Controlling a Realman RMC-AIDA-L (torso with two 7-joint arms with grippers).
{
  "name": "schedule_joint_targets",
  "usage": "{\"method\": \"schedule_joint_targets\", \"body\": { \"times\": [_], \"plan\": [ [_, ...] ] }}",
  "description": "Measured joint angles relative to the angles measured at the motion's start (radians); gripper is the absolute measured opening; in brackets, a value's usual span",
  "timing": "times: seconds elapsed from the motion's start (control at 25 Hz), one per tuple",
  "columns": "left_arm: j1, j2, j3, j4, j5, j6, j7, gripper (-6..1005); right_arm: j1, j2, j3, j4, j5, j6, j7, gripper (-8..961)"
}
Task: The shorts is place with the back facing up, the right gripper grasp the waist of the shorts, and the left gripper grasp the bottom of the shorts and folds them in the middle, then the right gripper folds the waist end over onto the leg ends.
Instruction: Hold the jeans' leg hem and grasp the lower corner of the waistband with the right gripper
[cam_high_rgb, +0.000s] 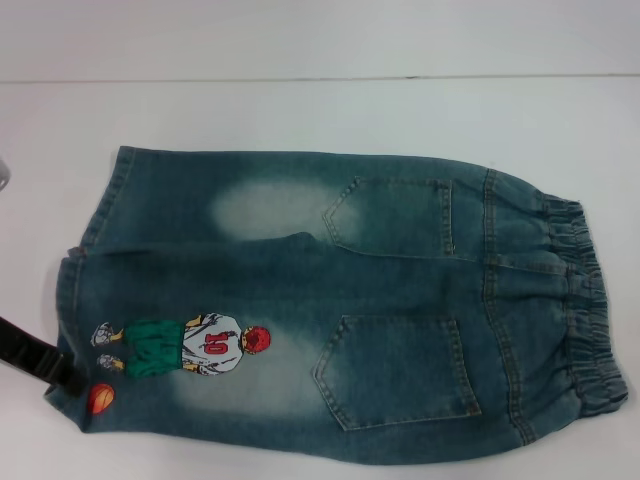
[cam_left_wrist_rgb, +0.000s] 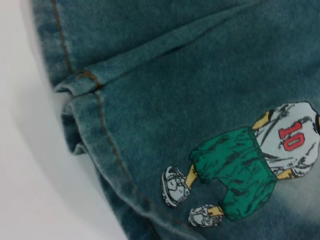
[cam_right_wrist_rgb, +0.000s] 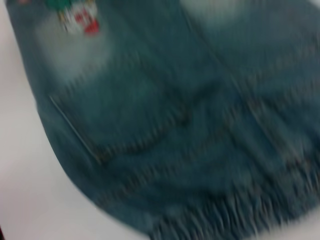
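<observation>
Left gripper (cam_high_rgb: 62, 375): black claw at the leg hems, touching the edge just beside the orange ball print (cam_high_rgb: 101, 398); whether its fingers are parted or clenched cannot be told.
Right gripper: not seen; its wrist camera looks down on the waist (cam_right_wrist_rgb: 235, 215).
Shorts (cam_high_rgb: 330, 300): flat on the white table (cam_high_rgb: 300, 110), back pockets up, waist well away from the left gripper.
Print: cartoon player (cam_left_wrist_rgb: 250, 165) numbered 10, near the hems.
</observation>
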Motion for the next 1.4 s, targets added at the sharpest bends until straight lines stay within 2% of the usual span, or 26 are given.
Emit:
{"method": "schedule_joint_targets", "body": {
  "times": [0.16, 0.32, 0.6, 1.24, 1.4],
  "plan": [
    [-0.001, 0.000, 0.017, 0.000, 0.001, 0.004, 0.002, 56, 0.023, 0.010, -0.062, 0.021, -0.105, -0.004, 0.053, 886],
    [-0.002, 0.000, 0.020, 0.000, 0.001, 0.004, 0.002, 58, 0.018, 0.017, -0.109, 0.055, -0.108, -0.005, 0.071, 881],
    [0.007, 0.000, 0.014, 0.005, 0.002, 0.000, 0.002, 61, 0.017, 0.032, -0.118, 0.111, -0.068, 0.002, 0.029, 882],
    [0.009, 0.000, 0.015, 0.007, 0.002, -0.005, 0.001, 68, 0.026, 0.034, -0.120, 0.218, -0.065, 0.072, 0.016, 881],
    [0.009, 0.000, 0.016, 0.006, 0.002, -0.006, 0.000, 69, 0.024, 0.031, -0.111, 0.220, -0.016, 0.089, -0.007, 881]
  ]
}}
